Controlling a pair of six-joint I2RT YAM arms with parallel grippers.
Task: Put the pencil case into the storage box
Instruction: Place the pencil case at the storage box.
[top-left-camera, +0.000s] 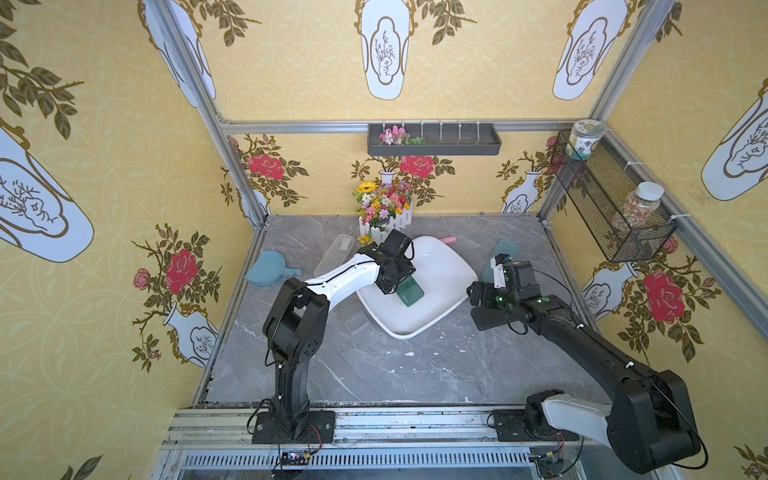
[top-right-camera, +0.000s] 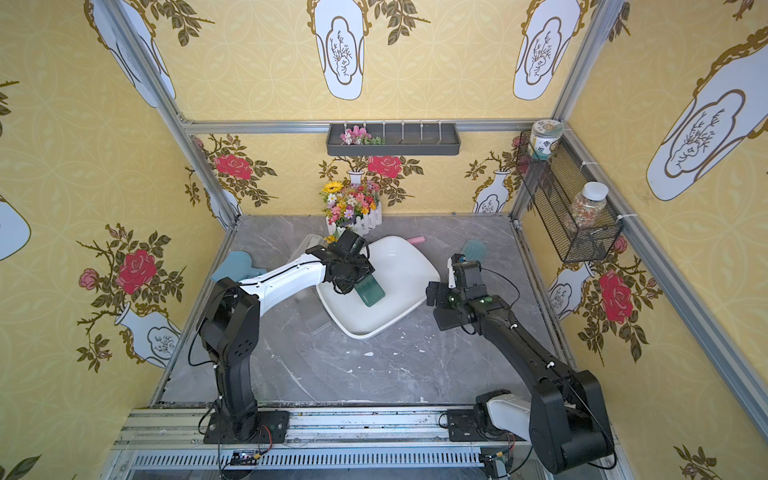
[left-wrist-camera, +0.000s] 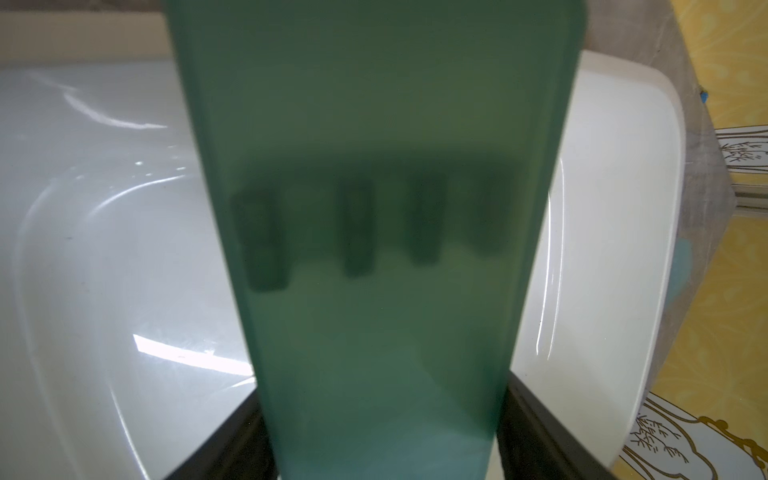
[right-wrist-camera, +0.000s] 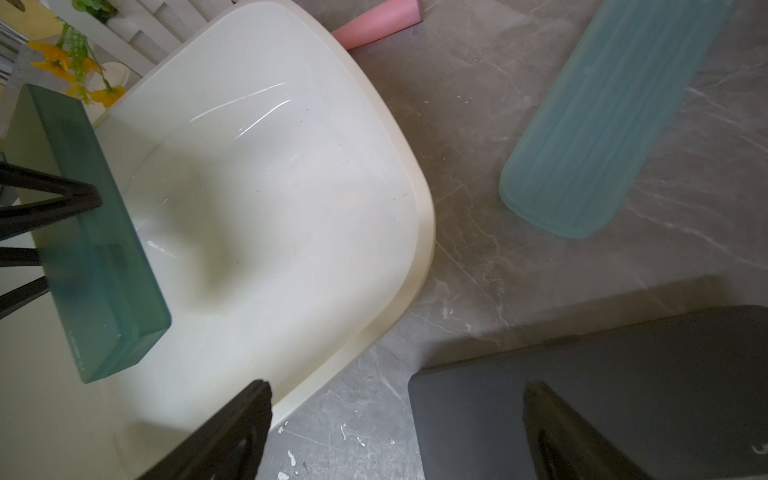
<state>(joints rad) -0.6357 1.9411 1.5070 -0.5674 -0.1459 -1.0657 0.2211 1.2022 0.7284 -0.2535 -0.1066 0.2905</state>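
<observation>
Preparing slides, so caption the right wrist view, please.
Left gripper holds the translucent green rectangular pencil case over the shallow white plastic storage box.

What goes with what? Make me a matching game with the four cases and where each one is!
1. green pencil case
2. pink case
3. light blue case
4. dark grey case

a. on the table, partly under the right gripper
b. just past the storage box's far rim
c. held by the left gripper above the storage box
d. on the table, farther back than the right gripper

Pairs: 1-c, 2-b, 3-d, 4-a
</observation>
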